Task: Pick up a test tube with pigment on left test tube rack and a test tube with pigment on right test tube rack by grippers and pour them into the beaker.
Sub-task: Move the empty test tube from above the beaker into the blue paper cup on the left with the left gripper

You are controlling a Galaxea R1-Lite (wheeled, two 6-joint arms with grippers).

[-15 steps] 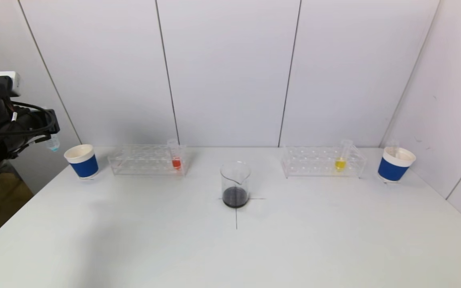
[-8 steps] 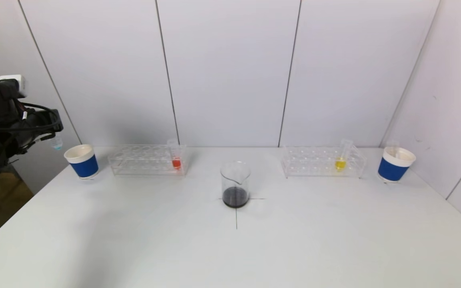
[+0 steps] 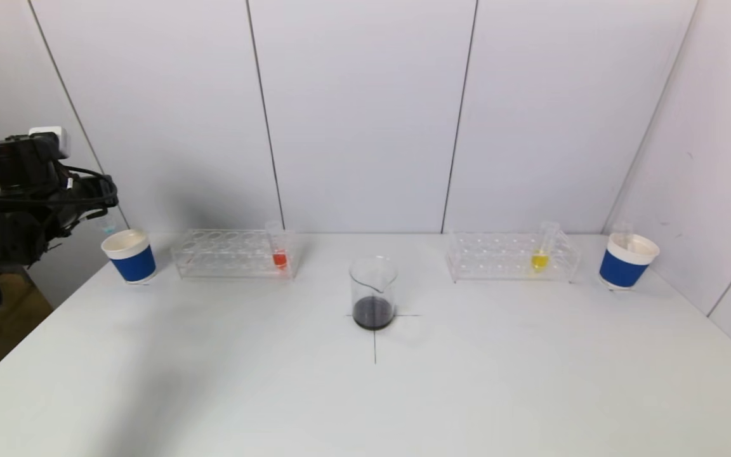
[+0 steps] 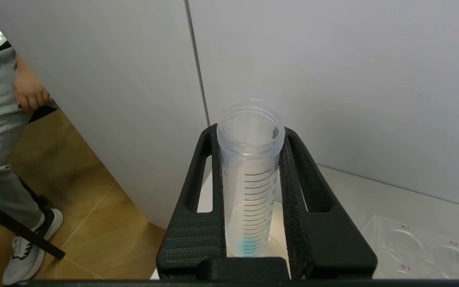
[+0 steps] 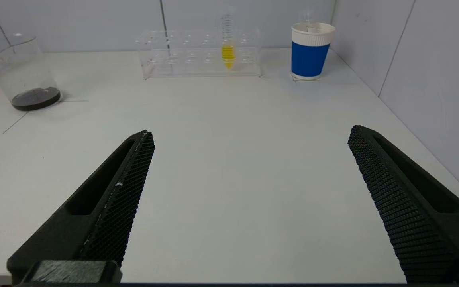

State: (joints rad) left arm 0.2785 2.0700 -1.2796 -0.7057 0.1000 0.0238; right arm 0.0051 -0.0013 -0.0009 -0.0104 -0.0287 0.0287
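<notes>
My left gripper [image 4: 249, 135] is shut on a clear graduated test tube [image 4: 249, 187] with a faint blue trace at its bottom. It holds the tube upright above the left blue paper cup [image 3: 129, 255], at the table's far left [image 3: 106, 219]. The left rack [image 3: 232, 257] holds a tube with red pigment [image 3: 280, 258]. The right rack [image 3: 511, 259] holds a tube with yellow pigment [image 3: 539, 260], which also shows in the right wrist view [image 5: 228, 54]. The beaker [image 3: 373, 292] with dark liquid stands at the table's middle. My right gripper [image 5: 249, 139] is open and empty over the near right table.
A second blue paper cup [image 3: 625, 261] with an empty tube in it stands at the far right. A person [image 4: 2, 119] stands beyond the table's left edge. Wall panels close the back and right sides.
My left gripper has moved right with the tube, from off the table's left edge to above the left blue cup. Nothing else has moved.
</notes>
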